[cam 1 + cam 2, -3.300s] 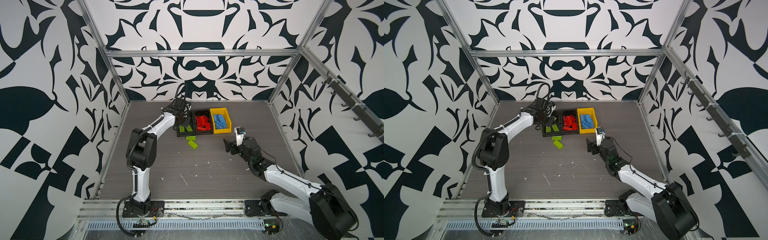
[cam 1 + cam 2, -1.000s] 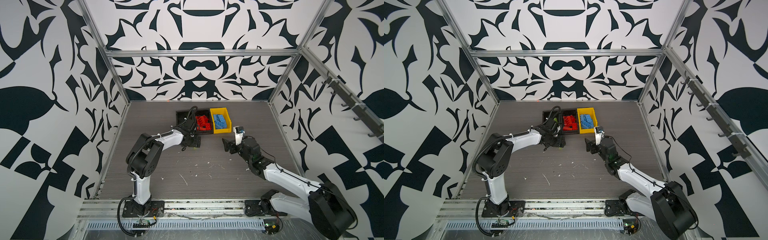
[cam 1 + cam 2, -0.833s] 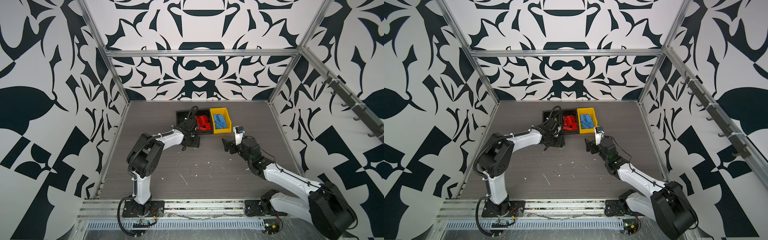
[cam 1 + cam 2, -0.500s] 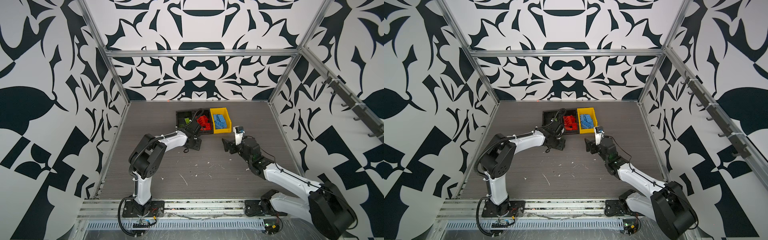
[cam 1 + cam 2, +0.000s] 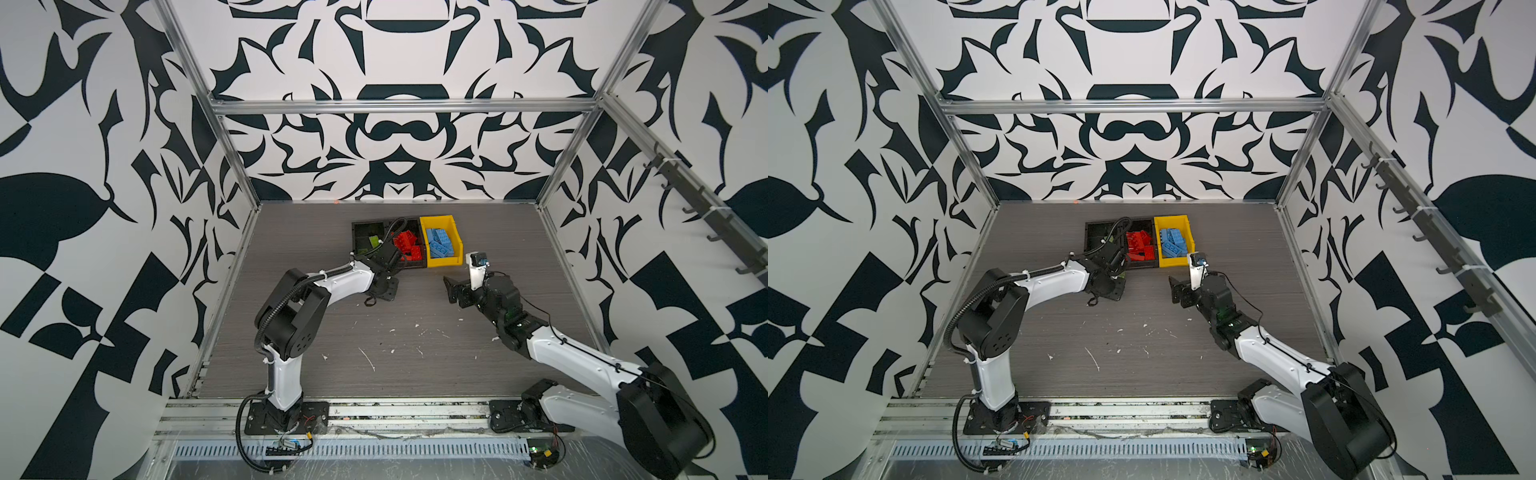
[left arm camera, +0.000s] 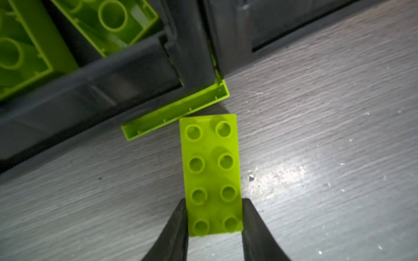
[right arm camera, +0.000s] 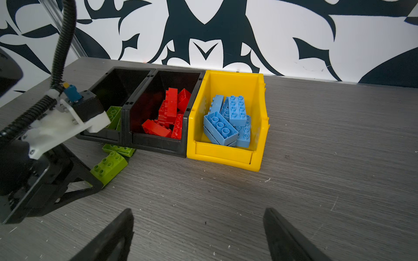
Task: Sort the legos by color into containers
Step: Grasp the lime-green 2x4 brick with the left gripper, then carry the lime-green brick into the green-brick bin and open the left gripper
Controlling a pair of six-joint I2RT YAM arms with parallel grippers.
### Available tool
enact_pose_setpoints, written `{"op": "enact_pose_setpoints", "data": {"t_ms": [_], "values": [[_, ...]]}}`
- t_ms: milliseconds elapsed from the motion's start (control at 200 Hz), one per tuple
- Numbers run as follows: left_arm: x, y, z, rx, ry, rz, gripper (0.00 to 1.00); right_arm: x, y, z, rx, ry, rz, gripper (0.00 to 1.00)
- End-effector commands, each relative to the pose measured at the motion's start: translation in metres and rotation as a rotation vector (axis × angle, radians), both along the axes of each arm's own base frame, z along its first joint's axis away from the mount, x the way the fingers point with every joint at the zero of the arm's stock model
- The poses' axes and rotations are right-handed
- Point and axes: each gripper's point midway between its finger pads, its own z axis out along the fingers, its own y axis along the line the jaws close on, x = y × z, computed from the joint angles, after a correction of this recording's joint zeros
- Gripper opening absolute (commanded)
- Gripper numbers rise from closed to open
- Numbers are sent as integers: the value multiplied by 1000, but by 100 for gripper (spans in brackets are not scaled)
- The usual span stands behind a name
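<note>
Black left hand (image 6: 214,204): closed onto the lime brick (image 6: 211,171); fingers (image 6: 178,226) press both long sides at the wrist end.
Lime brick: flat on the surface (image 7: 316,158), studs up, in front of the left black bin (image 7: 113,79); far end just beside a second lime brick (image 6: 176,113).
Second lime brick: on the surface, touching that bin's front; the bin's corner covers part of it in the left wrist view, and I can't tell if it lies flat or tilted.
Right hand (image 7: 203,226): fingers spread wide, nothing between them, above bare surface, well apart from the bins.
Bins: three in a row, touching. Left black bin has loose lime bricks (image 7: 113,114), middle black bin (image 7: 178,72) has red bricks (image 7: 169,110), yellow bin (image 7: 226,156) has blue bricks (image 7: 226,119).
Hidden: in both top views the left wrist covers its own hand and the gripped brick.
Left wrist only: finger contact on the brick.
Right wrist only: both lime bricks side-on.
Top views: both arms; white flecks (image 5: 370,359) on the near surface.
</note>
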Motion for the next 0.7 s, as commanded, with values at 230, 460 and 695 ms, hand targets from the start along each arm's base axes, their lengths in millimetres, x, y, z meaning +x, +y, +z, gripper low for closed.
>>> {"op": "enact_pose_setpoints", "data": {"t_ms": [230, 460, 695], "values": [[-24, 22, 15, -6, 7, 50, 35, 7, 5, 19, 38, -36, 3, 92], [-34, 29, 31, -37, -6, 64, 34, 8, 6, 20, 39, -35, 6, 92], [-31, 38, 50, -27, -53, 69, 34, 8, 7, 17, 38, -29, 8, 92]]}}
